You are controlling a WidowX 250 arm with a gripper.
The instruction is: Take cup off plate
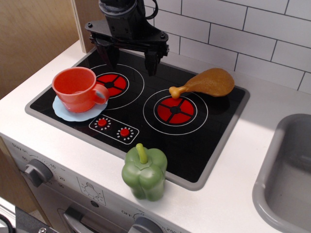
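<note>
The orange-red cup (77, 88) stands upright on the light-blue scalloped plate (73, 113) at the front left of the black stovetop, its loop handle pointing right. My black gripper (130, 60) hangs above the back left burner, behind and to the right of the cup and apart from it. Its two fingers point down with a wide gap between them, and it holds nothing.
A brown toy chicken drumstick (206, 83) lies by the right burner. A green pepper (144, 173) stands at the stove's front edge. A grey sink (286, 179) is at the right. A white tiled wall runs behind, and a wooden panel stands at left.
</note>
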